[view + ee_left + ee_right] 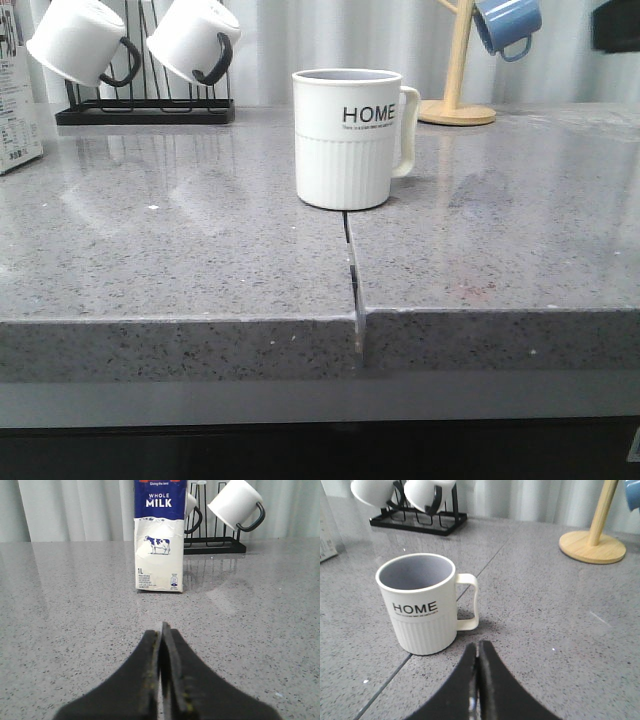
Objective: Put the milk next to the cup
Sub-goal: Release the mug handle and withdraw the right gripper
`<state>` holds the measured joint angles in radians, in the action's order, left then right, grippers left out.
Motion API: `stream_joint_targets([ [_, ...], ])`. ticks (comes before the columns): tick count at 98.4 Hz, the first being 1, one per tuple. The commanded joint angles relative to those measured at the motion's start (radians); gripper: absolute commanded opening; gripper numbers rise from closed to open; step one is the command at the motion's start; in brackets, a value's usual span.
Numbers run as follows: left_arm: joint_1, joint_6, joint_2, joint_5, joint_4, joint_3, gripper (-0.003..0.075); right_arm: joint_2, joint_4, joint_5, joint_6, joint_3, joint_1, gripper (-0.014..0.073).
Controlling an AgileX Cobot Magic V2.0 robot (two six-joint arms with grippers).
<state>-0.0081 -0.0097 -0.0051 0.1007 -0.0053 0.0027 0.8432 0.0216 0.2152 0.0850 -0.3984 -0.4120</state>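
The milk carton (159,540), white with a dark blue top and a cow picture, stands upright on the grey counter; its edge shows at the far left of the front view (18,105). My left gripper (162,630) is shut and empty, some way short of the carton. The white HOME cup (348,138) stands mid-counter, handle to the right, empty inside in the right wrist view (422,602). My right gripper (478,647) is shut and empty, high above the counter, well to the right of the cup. Part of my right gripper shows at the top right edge of the front view.
A black rack (145,105) with two white black-handled mugs (195,40) stands at the back left, close to the carton. A wooden mug tree (457,100) with a blue mug (508,25) stands at the back right. A seam (352,270) runs through the counter below the cup.
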Motion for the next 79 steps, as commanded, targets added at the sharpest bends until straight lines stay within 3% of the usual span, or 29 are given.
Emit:
stream_joint_targets([
  [1, 0.001, -0.001, -0.032, -0.083, -0.008, 0.04, -0.0021, -0.096, -0.001, 0.023, -0.006, -0.007, -0.002, -0.0068],
  [49, 0.001, -0.001, -0.032, -0.083, -0.008, 0.04, -0.0021, -0.551, -0.003, -0.237, -0.006, 0.081, -0.002, -0.0068],
  [79, 0.001, -0.001, -0.032, -0.085, -0.008, 0.04, -0.0021, -0.656, -0.005, -0.388, -0.006, 0.082, -0.002, -0.0068],
])
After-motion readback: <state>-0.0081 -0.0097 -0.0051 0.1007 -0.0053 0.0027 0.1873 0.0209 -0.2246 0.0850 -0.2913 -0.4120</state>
